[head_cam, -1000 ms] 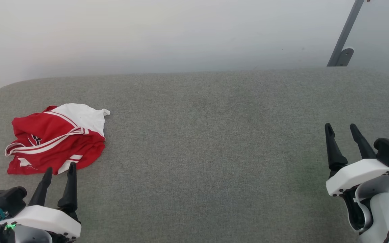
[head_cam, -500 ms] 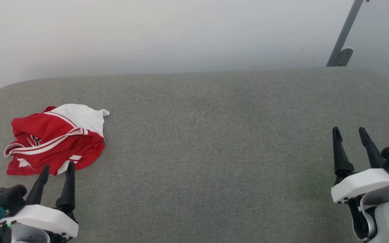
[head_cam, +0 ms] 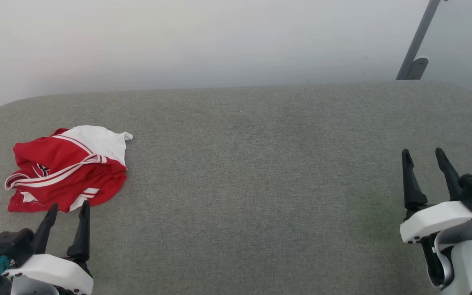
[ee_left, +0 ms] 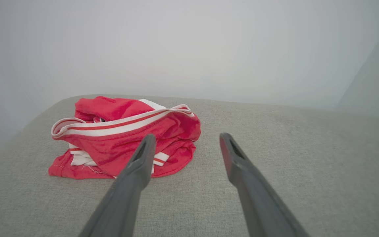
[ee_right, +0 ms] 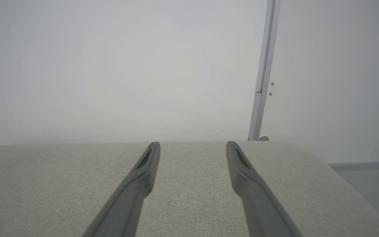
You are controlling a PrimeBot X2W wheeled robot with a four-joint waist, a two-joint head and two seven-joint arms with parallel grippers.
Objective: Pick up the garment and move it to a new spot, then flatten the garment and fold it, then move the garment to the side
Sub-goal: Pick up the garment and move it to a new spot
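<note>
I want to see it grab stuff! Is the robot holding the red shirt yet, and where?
Nothing is held yet. The left tool is open near the red shirt, and the right tool is open far away.

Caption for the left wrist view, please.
Open left pincer faces crumpled red jersey on grey cushion.

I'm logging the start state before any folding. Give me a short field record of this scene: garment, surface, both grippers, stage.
garment: red and white jersey, crumpled in a heap, neither flattened nor folded
location: far left of the grey fabric surface
left gripper: jaws open, holding nothing, close to the garment's near edge and pointing at it
right gripper: jaws open, holding nothing, at the far right, well apart from the garment
background: grey metal post at upper right
stage: pickup not yet begun
</note>
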